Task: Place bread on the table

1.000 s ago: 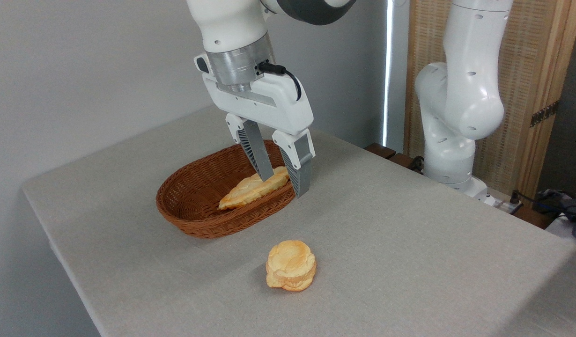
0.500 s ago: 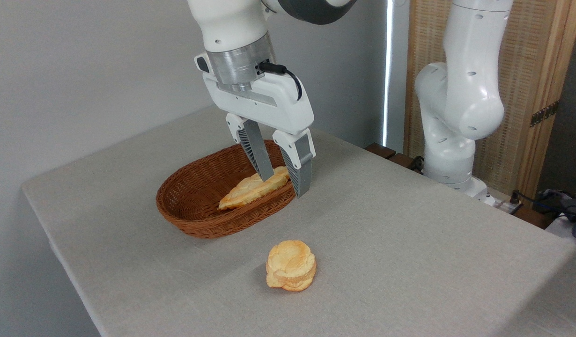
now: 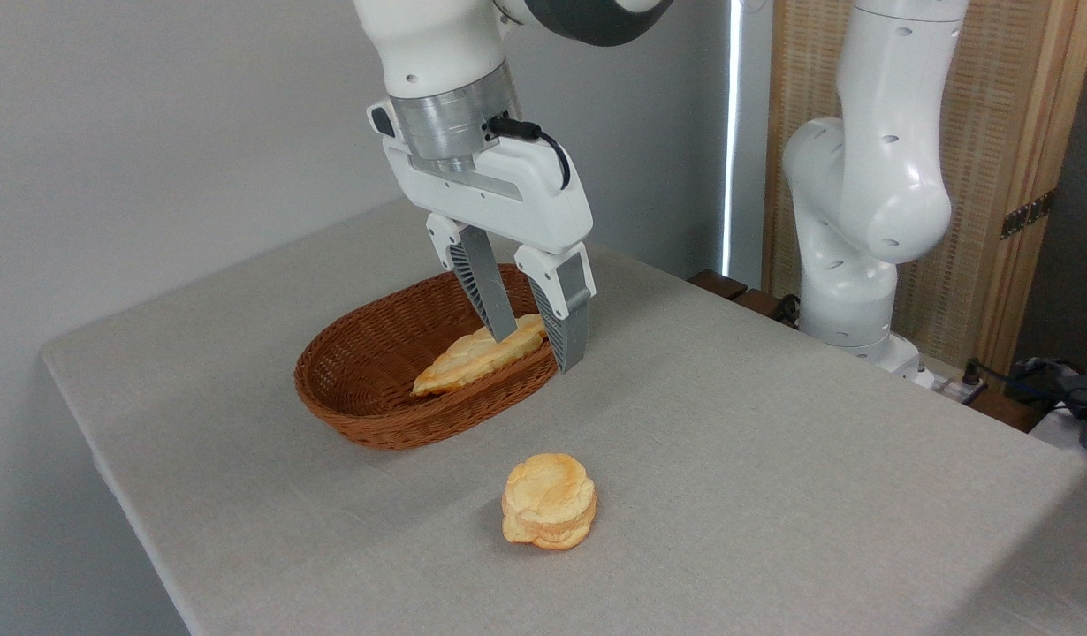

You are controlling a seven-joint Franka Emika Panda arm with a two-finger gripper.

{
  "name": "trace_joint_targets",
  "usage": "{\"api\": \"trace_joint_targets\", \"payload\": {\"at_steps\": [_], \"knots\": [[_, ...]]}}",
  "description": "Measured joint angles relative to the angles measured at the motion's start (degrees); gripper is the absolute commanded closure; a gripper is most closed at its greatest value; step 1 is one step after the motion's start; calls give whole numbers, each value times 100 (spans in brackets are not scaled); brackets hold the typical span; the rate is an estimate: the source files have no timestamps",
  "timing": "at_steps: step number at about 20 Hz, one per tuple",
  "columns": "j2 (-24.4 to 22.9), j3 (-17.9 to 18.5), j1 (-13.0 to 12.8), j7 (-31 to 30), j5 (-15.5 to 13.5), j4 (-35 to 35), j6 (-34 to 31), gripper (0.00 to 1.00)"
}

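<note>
Tool (image 3: 537, 347) sits low over the right end of the wicker basket (image 3: 367, 415), its two grey fingers (image 3: 485, 290) straddling the wide end of the bread (image 3: 475, 357); we read the jaws as spread with the loaf between them, and they have not begun to pinch. Only one view here. Bread lies inside the basket, wide end propped up toward the right rim, point aimed down-left, so it is not yet on the tabletop (image 3: 773, 459). Going for the thick end makes sense: more to hold, and it sits nearest the rim. Near finger hangs just outside or at the rim, which looks tight. Round bun (image 3: 549, 500) rests on the cloth in front, well apart, not our target.
</note>
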Motion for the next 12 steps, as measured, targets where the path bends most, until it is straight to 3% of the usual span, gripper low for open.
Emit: {"api": "trace_joint_targets", "payload": {"at_steps": [5, 12], "knots": [[-1, -1, 0, -28, -21, 2, 0, 0], [-6, -210, -29, -712, -539, 27, 0, 0]]}}
